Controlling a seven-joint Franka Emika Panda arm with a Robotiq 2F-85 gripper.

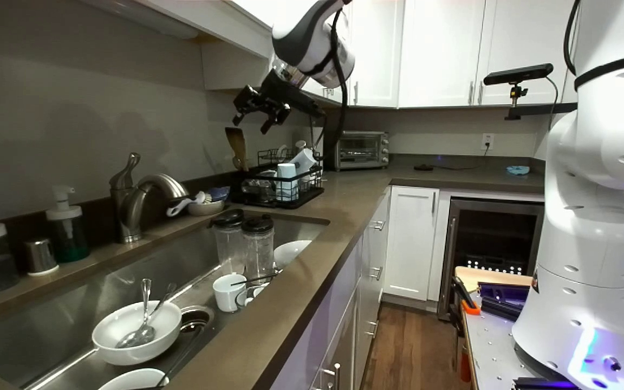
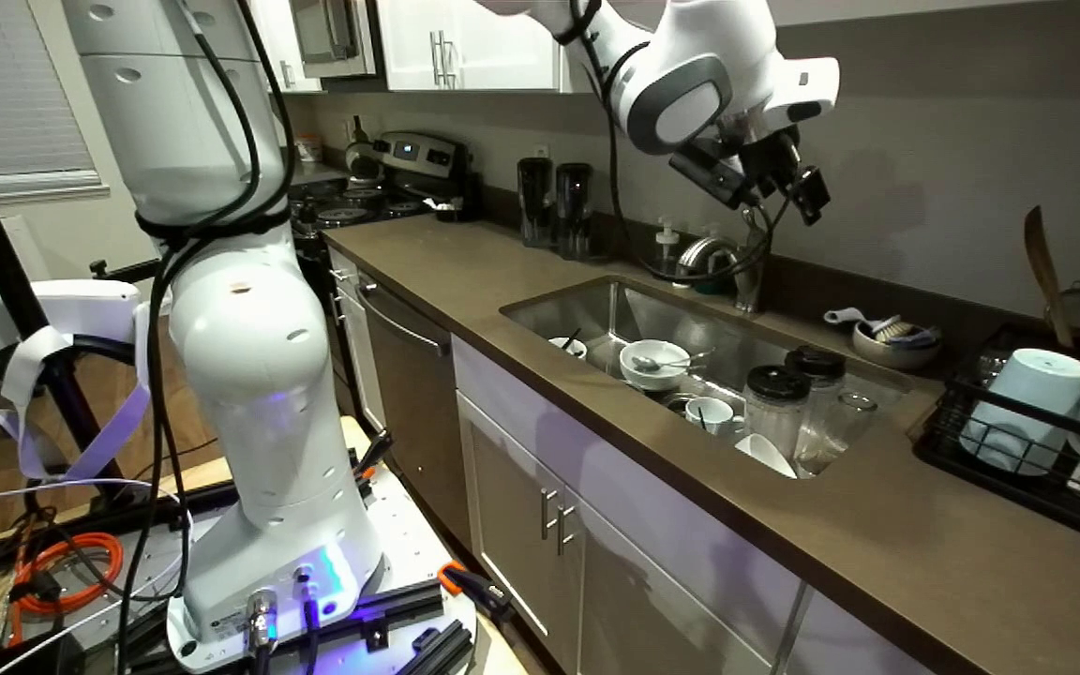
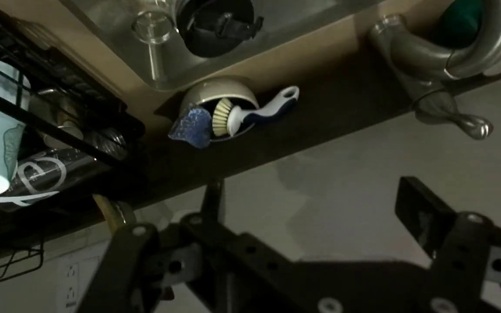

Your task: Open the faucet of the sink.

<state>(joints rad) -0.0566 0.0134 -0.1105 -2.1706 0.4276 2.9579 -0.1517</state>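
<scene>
Hanging high, touching nothing that I can see, the claw (image 3: 310, 191) has its fingers (image 3: 423, 208) parted wide, with nothing between them. A cable (image 2: 615, 178) loops beside it and crosses the faucet (image 2: 748, 292) in an exterior view (resting on it or merely in front, I cannot tell). The faucet stands at the back edge of the sink (image 1: 73, 319), along the wall (image 1: 57, 70) from a bowl (image 3: 211, 90) with a brush (image 3: 268, 111). Everything turns on the lever (image 1: 127, 172): it slants upward from the faucet's top, lower than the claw and off to the side away from the rack (image 2: 1009, 489). In the wrist view it sits outside the gap, past the finger on the picture's right. So the claw probably needs to go sideways and down before it can work the lever; that cable might catch on the spout (image 1: 164, 184). Nothing visibly runs from the spout, so opening seems not yet begun. Farthest off, an oven (image 1: 358, 149) sits in the corner.
</scene>
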